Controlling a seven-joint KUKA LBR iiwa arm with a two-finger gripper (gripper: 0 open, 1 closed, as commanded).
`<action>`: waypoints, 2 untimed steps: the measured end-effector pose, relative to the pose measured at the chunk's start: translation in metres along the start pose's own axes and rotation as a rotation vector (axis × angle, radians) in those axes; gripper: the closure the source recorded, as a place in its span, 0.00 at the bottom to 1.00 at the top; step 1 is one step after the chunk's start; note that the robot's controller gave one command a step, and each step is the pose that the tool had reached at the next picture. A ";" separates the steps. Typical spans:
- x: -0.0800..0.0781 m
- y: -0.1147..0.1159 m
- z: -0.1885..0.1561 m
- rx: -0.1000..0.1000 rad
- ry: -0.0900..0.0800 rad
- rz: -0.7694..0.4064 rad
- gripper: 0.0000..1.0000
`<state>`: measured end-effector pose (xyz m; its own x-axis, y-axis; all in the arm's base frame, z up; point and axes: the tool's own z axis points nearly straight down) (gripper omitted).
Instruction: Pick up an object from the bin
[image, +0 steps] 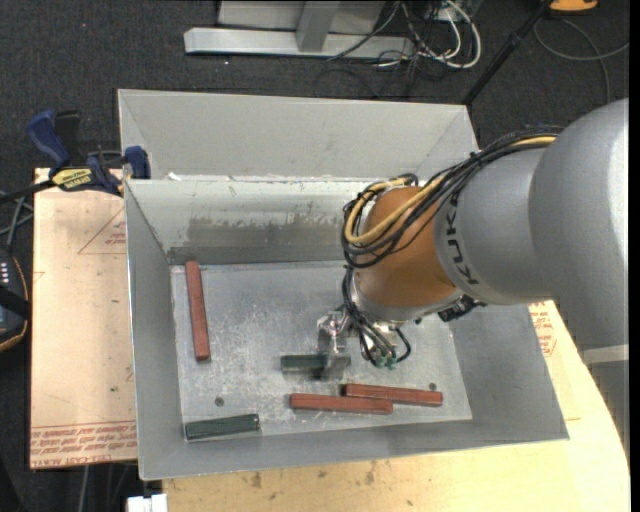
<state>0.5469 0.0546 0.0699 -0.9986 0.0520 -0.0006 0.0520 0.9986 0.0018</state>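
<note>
My gripper (329, 350) is low in the middle of the bin, under the orange wrist cover. It sits at the right end of a short dark grey-green bar (298, 364) lying flat on the floor, and that end is hidden beneath it. Just in front lie two red-brown bars, one (340, 403) overlapping the other (398, 396), end to end along the front.
A long red-brown bar (197, 310) lies lengthwise near the left wall. Another dark grey-green bar (221, 427) rests in the front left corner. The arm and its cables cover the bin's right half.
</note>
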 end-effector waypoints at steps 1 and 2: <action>-0.003 0.002 -0.102 0.000 -0.001 0.009 1.00; -0.003 0.002 -0.102 0.000 -0.001 0.010 1.00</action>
<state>0.5500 0.0563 0.1720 -0.9981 0.0618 -0.0020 0.0618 0.9981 0.0016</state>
